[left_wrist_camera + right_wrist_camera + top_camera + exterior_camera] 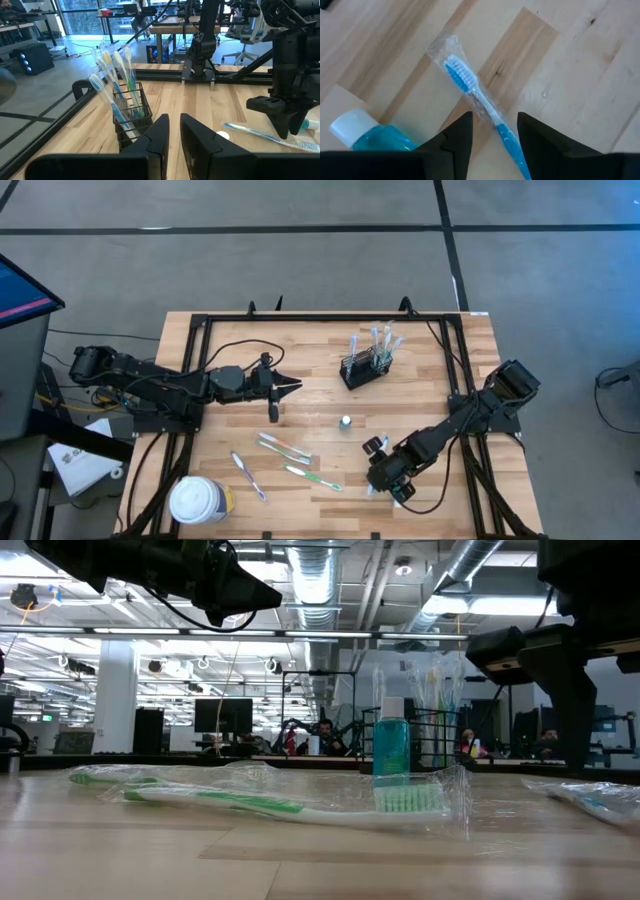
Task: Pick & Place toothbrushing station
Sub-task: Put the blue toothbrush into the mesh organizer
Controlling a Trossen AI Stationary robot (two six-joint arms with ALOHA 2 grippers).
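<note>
We see a black wire-mesh caddy (362, 369) holding toothbrushes (113, 80) with white handles touched with blue, green and yellow, set on a table (310, 340) of pale, light-brown wood planks framed in black. Loose on the wood lie a blue-and-white toothbrush (481, 99) in clear wrap, two green-and-white ones (284, 447), and a teal bottle with a white cap (370, 133). Near the table's corner stands a yellowish tub with a white lid (199, 500), and both arms are black.
</note>
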